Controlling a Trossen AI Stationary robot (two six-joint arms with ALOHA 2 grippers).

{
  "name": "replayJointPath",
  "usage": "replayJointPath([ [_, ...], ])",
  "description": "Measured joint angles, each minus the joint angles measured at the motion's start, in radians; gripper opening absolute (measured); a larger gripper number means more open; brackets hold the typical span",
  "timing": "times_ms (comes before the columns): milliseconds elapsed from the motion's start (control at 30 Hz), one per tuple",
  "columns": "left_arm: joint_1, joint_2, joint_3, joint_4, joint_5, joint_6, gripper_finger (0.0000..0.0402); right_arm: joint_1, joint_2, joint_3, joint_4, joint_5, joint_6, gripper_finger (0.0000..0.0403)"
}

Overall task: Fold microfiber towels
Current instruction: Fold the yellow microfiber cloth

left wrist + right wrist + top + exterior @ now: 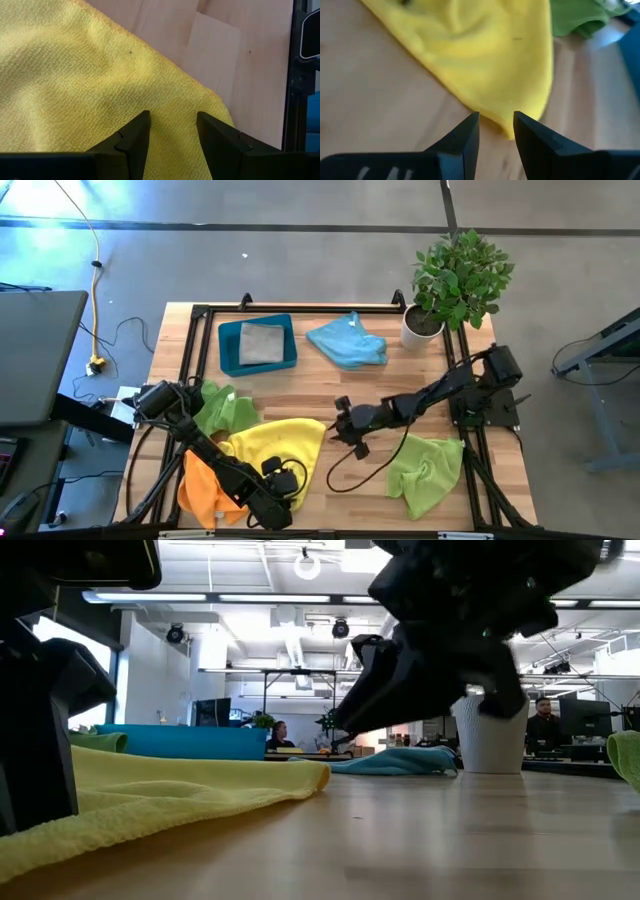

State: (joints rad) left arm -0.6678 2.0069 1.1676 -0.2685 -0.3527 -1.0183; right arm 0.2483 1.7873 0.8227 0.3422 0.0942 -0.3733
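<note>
Yellow towel [275, 442] lies spread at table front-centre. I have the left gripper [172, 131] over its near corner and the right gripper [496, 127] at the far corner, both parted, holding nothing, ready to pinch.

Spread towel [275, 442] at table [330, 385] front centre. Left of it, two more towels [222, 410], overlapping. Right front, another towel [428, 470]. Behind, tray [230, 350] holding a folded towel [262, 343]; right of that, a crumpled towel [347, 340], then plant pot [420, 327].
</note>
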Motion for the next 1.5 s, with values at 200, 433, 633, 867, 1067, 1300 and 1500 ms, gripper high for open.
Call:
replayJointPath([
  [200,-0.001,0.001,0.0,0.015,0.016,-0.001,0.0156,0.006,0.076,0.001,0.096,0.07,-0.003,0.0115],
  [433,-0.001,0.001,0.0,0.014,0.016,0.0,0.0156,0.007,0.12,0.001,0.111,0.07,-0.027,0.0115],
  [633,-0.001,0.001,-0.001,0.015,0.016,-0.001,0.0156,0.007,0.161,0.017,0.138,0.093,-0.066,0.0115],
  [867,0.0,0.001,-0.001,0.025,0.032,-0.001,0.0156,0.007,0.23,0.137,0.091,0.108,-0.08,0.0114],
  [1067,0.0,0.001,-0.001,0.031,0.04,-0.003,0.0156,0.007,0.255,0.216,-0.046,0.111,-0.077,0.0107],
  [1300,-0.001,0.001,-0.001,0.031,0.039,0.0,0.0156,0.007,0.256,0.218,-0.067,0.11,-0.072,0.003],
  [1500,-0.001,-0.005,-0.002,0.033,0.041,-0.001,0.0156,0.021,0.251,0.22,-0.118,0.114,0.106,0.0008],
])
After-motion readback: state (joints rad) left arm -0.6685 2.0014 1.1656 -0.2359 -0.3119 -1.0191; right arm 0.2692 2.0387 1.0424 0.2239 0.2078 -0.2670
